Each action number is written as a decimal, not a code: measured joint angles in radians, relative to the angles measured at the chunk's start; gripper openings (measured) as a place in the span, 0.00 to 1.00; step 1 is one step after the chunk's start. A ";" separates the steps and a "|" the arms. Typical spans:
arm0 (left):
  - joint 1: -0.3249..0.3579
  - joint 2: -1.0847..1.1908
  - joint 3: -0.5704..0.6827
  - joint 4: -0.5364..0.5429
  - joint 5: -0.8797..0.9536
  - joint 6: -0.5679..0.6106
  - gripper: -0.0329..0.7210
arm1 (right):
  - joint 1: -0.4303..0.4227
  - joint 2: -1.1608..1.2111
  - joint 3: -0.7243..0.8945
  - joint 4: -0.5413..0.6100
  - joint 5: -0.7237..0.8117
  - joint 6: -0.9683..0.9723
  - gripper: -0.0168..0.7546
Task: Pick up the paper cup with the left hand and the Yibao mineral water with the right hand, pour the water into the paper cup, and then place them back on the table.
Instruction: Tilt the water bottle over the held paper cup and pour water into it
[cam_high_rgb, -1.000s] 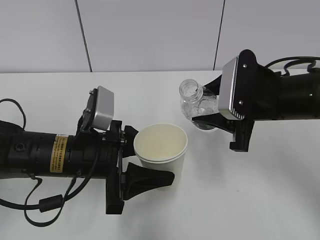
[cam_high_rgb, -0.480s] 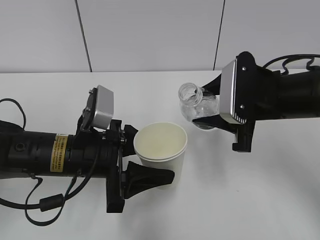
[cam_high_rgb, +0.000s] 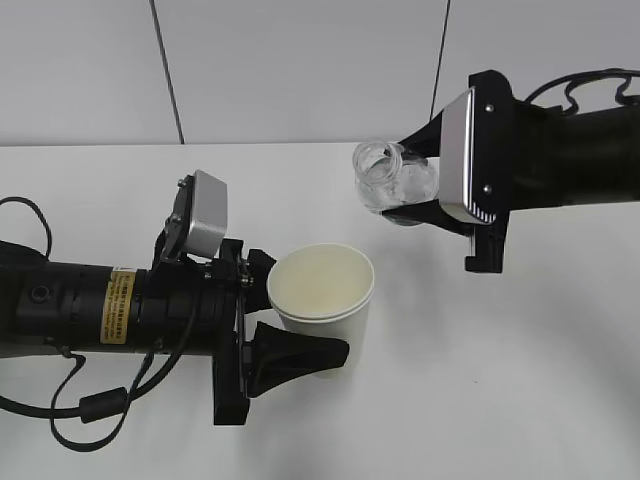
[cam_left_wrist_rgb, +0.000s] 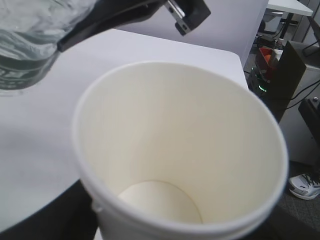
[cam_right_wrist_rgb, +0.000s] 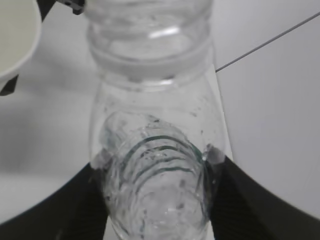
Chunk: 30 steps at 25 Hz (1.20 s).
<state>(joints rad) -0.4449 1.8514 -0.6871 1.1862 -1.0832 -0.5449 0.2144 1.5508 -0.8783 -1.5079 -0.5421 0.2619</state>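
Observation:
The white paper cup (cam_high_rgb: 322, 300) stands upright between the black fingers of my left gripper (cam_high_rgb: 300, 315), which is shut on it; its cream inside (cam_left_wrist_rgb: 170, 165) looks empty. My right gripper (cam_high_rgb: 420, 190) is shut on the clear Yibao mineral water bottle (cam_high_rgb: 392, 180) and holds it in the air, up and to the right of the cup, tilted with its capless neck (cam_high_rgb: 372, 160) pointing left. In the right wrist view the ribbed bottle (cam_right_wrist_rgb: 155, 150) fills the space between the jaws. The bottle shows in the left wrist view.
The white table (cam_high_rgb: 500, 380) stretches under both arms. A grey wall with dark seams (cam_high_rgb: 165, 70) rises behind it. Off the table's far edge in the left wrist view are dark furniture (cam_left_wrist_rgb: 295, 85) and a shoe (cam_left_wrist_rgb: 305, 186).
My right gripper has lifted the bottle higher off the table and tilted it slightly more. The left arm and the cup have not moved.

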 joint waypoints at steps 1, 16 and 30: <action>0.000 0.000 0.000 0.000 0.000 0.000 0.62 | 0.000 -0.005 -0.007 -0.005 0.000 0.000 0.58; 0.000 0.000 0.000 0.000 0.001 0.000 0.62 | 0.118 -0.013 -0.018 -0.117 0.104 -0.010 0.58; 0.000 0.000 0.000 0.000 0.001 0.000 0.62 | 0.123 -0.013 -0.018 -0.147 0.124 -0.090 0.58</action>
<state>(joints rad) -0.4449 1.8514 -0.6871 1.1862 -1.0820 -0.5449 0.3375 1.5378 -0.8965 -1.6549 -0.4182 0.1715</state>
